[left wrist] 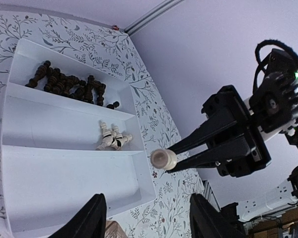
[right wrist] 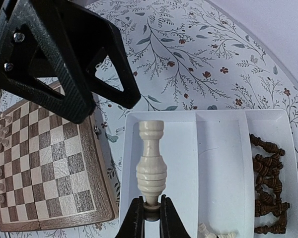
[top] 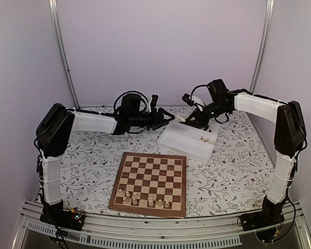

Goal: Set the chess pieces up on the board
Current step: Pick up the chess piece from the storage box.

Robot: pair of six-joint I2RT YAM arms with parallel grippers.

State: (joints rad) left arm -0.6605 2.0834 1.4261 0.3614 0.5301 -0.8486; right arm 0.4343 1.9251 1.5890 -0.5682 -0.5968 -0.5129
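Note:
My right gripper is shut on the foot of a pale cream chess piece, which hangs lying sideways above the white tray. In the left wrist view that piece shows end-on at the right gripper's tips. My left gripper is open with nothing between its fingers, level with the piece and a short way from it. The tray holds dark pieces in one compartment and a few pale ones in the middle one. The board lies nearer, with several pale pieces on its near rows.
The tray sits slantwise just beyond the board's far right corner on the flowered tablecloth. Both arms meet above the tray's far left end. Pale walls with metal rails close in the back.

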